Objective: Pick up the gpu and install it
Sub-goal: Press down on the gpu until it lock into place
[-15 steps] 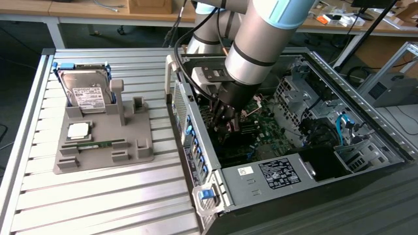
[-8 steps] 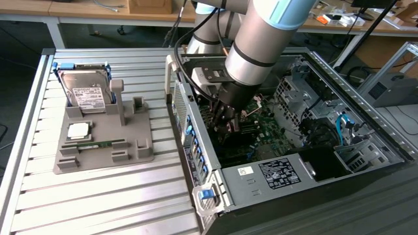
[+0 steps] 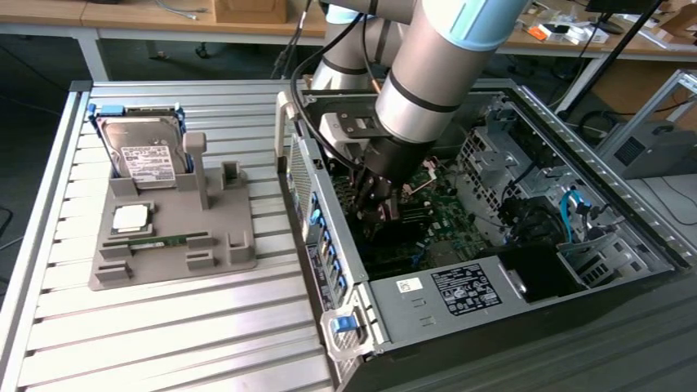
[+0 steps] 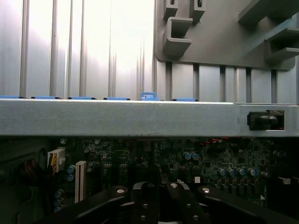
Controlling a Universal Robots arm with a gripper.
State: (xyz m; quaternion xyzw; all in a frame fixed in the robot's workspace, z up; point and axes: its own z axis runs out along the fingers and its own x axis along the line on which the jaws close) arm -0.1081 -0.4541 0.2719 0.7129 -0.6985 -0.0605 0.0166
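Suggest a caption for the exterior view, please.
Shut gripper lowered into the open computer case, over the motherboard.

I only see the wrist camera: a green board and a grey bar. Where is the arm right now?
Observer: The arm reaches down into the open computer case, with its fingers low over the motherboard.
Operator: What's that grey plastic thing past the bar?
Observer: It's a holder on the slatted table beside the case. A hard drive stands upright in it.
Operator: Is anything else on it?
Observer: Yes, a small square chip and a green RAM stick, both lying flat.
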